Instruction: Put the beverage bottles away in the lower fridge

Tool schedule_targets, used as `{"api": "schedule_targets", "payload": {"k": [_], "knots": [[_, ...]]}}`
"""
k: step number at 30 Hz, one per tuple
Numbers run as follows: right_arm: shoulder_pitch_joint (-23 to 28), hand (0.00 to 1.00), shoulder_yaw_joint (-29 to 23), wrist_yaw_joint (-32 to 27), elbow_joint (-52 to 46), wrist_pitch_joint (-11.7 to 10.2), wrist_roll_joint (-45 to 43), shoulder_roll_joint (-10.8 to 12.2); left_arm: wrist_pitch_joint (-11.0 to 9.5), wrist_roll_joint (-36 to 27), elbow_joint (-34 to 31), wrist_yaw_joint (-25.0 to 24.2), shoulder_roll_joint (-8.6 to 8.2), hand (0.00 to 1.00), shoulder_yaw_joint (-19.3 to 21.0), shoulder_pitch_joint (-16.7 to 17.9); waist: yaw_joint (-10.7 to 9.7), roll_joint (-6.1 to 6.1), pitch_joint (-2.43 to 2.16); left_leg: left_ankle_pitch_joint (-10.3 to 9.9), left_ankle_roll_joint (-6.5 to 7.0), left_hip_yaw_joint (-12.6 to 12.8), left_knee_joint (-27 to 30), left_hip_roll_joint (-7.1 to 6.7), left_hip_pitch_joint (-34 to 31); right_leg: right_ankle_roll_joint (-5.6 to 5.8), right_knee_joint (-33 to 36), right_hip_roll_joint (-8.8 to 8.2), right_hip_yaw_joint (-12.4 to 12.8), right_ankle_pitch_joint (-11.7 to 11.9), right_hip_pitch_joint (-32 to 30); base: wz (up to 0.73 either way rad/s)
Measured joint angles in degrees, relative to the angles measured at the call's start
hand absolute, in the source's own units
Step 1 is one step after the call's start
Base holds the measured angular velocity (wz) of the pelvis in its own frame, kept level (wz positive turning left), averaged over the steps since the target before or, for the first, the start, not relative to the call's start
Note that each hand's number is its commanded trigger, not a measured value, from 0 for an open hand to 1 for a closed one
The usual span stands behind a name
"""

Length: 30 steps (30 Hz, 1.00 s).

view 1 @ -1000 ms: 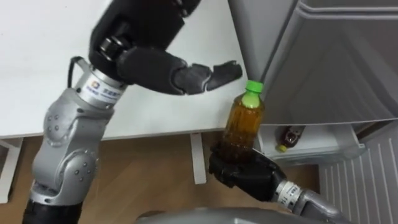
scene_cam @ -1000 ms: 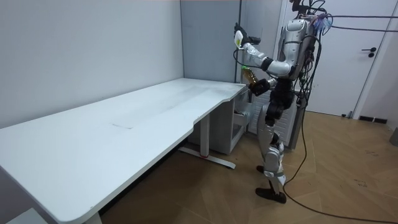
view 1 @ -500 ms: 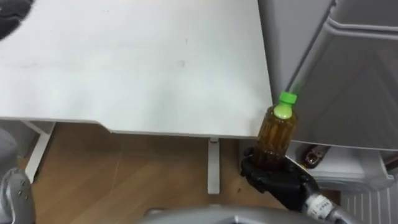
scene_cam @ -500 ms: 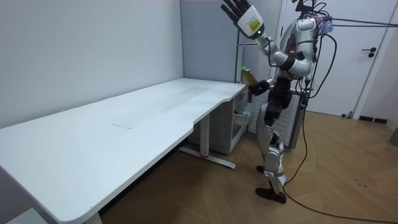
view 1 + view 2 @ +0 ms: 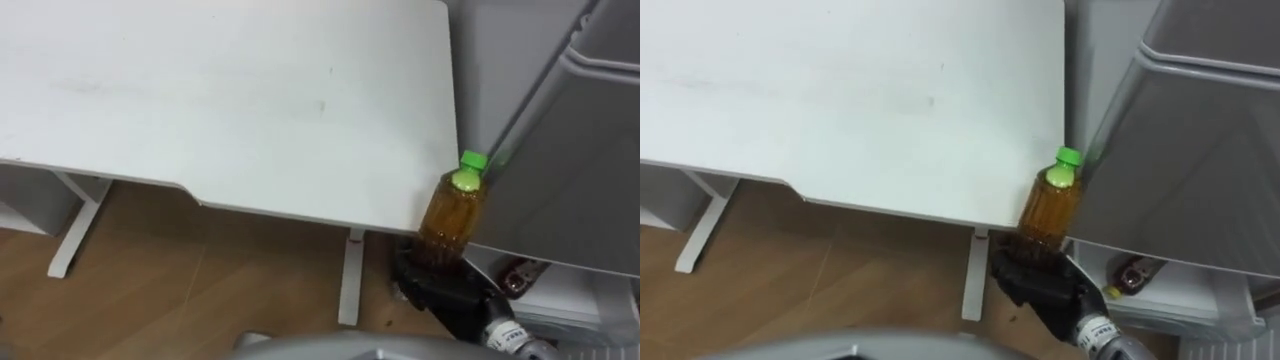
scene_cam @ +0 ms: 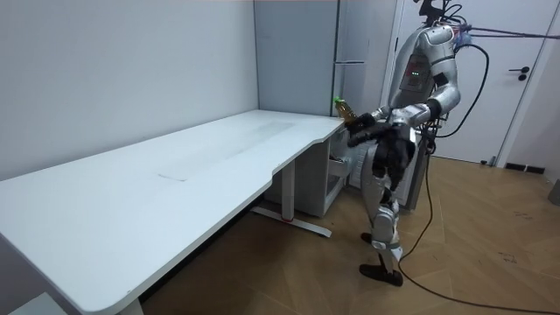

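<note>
A bottle of brown drink with a green cap (image 5: 455, 213) stands upright in my right hand (image 5: 437, 290), which is shut round its lower part. I hold it just off the white table's right corner, in front of the grey fridge (image 5: 560, 150). In the right eye view the bottle (image 5: 1049, 210) and right hand (image 5: 1038, 282) show the same way. A second small bottle (image 5: 520, 278) lies on a white shelf low in the open fridge, right of my hand. In the room view I stand at the table's far end by the fridge, bottle (image 6: 344, 108) held out at table height.
The white table (image 5: 230, 100) spreads over the left and middle, with its white legs (image 5: 350, 285) and wooden floor below its edge. The fridge's grey front rises close on the right, white shelf edge (image 5: 1160, 310) beneath it.
My left arm, first in front of the bottle, swung up and out of the eye view, then dropped from sight in the room view. The camera shifted. The bottle stays in my right hand.
</note>
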Motion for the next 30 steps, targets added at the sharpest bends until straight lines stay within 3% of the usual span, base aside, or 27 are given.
{"api": "schedule_targets", "payload": {"k": [5, 7, 11, 14, 18, 21, 27, 30], "knots": [[-0.34, 1.0, 2.93, -2.13, 0.0, 0.13, 1.97, -0.06, 1.01, -7.35, 14.56, -0.94, -0.6, 0.0, -11.33, 2.17, -0.75, -0.52, 0.07, 0.0, 0.0, 0.26, -0.06, 0.08, 0.08, -0.02, -0.15, 0.23, 0.54, 0.01, -0.09, -0.02], [-0.77, 1.0, 3.87, -2.73, 0.0, 0.14, 1.93, -0.1, 1.66, -9.79, 19.57, -2.18, -1.2, 0.0, -13.77, 2.05, -1.64, -0.77, 0.05, 0.0, 0.0, 0.15, -0.14, 0.1, 0.0, -0.02, -0.22, 0.17, 0.22, 0.01, -0.05, 0.0], [-3.18, 1.0, 4.08, -3.38, -0.05, 0.12, -0.51, 0.08, 1.73, -10.3, 33.41, -6.37, -2.16, 0.0, -20.65, 0.96, -2.77, -1.05, 0.18, -0.03, 0.03, 0.87, -0.25, 0.03, -0.24, -0.01, 0.54, 0.28, 1.24, -0.01, -1.01, -0.09], [-5.04, 1.0, 4.06, -3.52, -0.5, 0.11, -5.94, -0.3, 1.74, -9.14, 38.54, -9.41, -2.59, 0.0, -22.86, 1.06, -4.74, -1.37, 0.32, -0.06, 0.08, 0.61, -0.02, -0.02, -0.99, 0.0, 0.61, 0.18, 1.16, 0.0, -1.33, 0.01], [-6.2, 1.0, 4.03, -4.86, -3.19, -0.18, -13.36, -0.91, 1.73, -6.04, 40.2, -10.25, -3.28, 0.0, -23.78, -0.09, -6.56, -1.64, 0.61, 0.04, 0.21, 0.09, 0.98, -0.35, -3.31, 0.03, 1.55, -0.26, 0.86, -0.02, -3.5, 0.06], [-6.83, 1.0, 3.72, -5.43, -3.68, -1.9, -20.91, -0.9, 1.48, -2.92, 41.36, -10.3, -3.33, 0.0, -23.82, -1.31, -7.02, -1.83, 0.8, 0.12, 0.28, 0.13, 1.07, -0.43, -3.77, 0.04, 1.75, -0.32, 0.98, 0.02, -3.99, 0.0], [-6.92, 1.0, 3.5, -7.77, -7.76, -2.79, -38.51, -1.17, -1.69, -2.67, 42.92, -10.27, -3.49, 0.0, -24.04, -4.33, -8.42, -2.21, 0.96, 0.19, 0.41, 0.24, 0.86, -0.68, -3.97, 0.19, 2.37, -0.44, 1.37, -0.05, -4.15, 0.0], [-6.91, 1.0, 3.42, -10.36, -7.9, -5.1, -44.56, -1.11, -3.64, -2.54, 42.89, -10.11, -3.64, 0.0, -24.36, -5.02, -9.15, -2.16, 1.05, 0.22, 0.45, 0.29, 0.88, -0.74, -3.89, 0.27, 2.32, -0.47, 1.48, -0.05, -4.2, 0.0]]}}
